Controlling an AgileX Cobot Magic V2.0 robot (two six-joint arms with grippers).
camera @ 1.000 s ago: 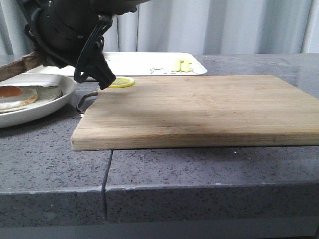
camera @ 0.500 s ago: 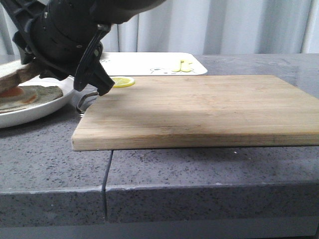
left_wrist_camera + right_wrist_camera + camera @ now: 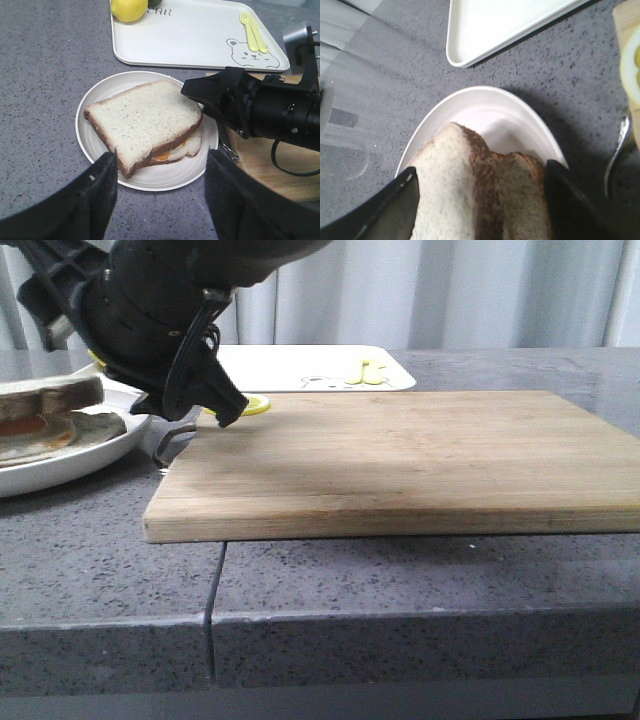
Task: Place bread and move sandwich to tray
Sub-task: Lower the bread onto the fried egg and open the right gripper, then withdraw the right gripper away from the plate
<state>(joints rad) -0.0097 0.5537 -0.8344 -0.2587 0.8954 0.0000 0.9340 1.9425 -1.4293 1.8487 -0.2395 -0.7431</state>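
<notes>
The bread (image 3: 142,117) lies flat on top of the egg and lower slice, making the sandwich (image 3: 192,145) on the round white plate (image 3: 85,127). A bit of orange yolk (image 3: 162,156) shows at its edge. My right gripper (image 3: 197,100) is open at the bread's board-side edge, and its fingers (image 3: 395,205) stand wide on either side of the bread (image 3: 445,190). My left gripper (image 3: 160,200) hangs open over the counter in front of the plate, holding nothing. The white tray (image 3: 190,35) with the bear drawing lies just behind the plate. In the front view, bread (image 3: 50,393) and plate (image 3: 100,445) sit at far left, under my right arm (image 3: 150,310).
A wooden cutting board (image 3: 400,455) fills the middle and right, with a lemon slice (image 3: 255,403) at its back left corner. The board's metal handle (image 3: 227,147) lies between plate and board. A whole lemon (image 3: 129,9) and a yellow fork (image 3: 252,32) rest on the tray.
The bread came down from a tilted hold in the air to lie flat on the egg stack. My right gripper has let go of it.
</notes>
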